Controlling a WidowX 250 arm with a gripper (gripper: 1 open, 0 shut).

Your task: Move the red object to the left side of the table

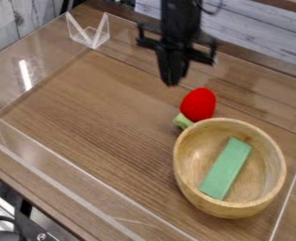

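Red object tilted, green stub lower-left.

One camera only here — set high at the near corner, looking down and across the table on a diagonal. It's fairly close in: near acrylic wall at the bottom, wooden bowl lower right — arm cropped at the top.

No readable text, labels, brand names or numbers appear anywhere. The table in view shows only wood grain and marks.
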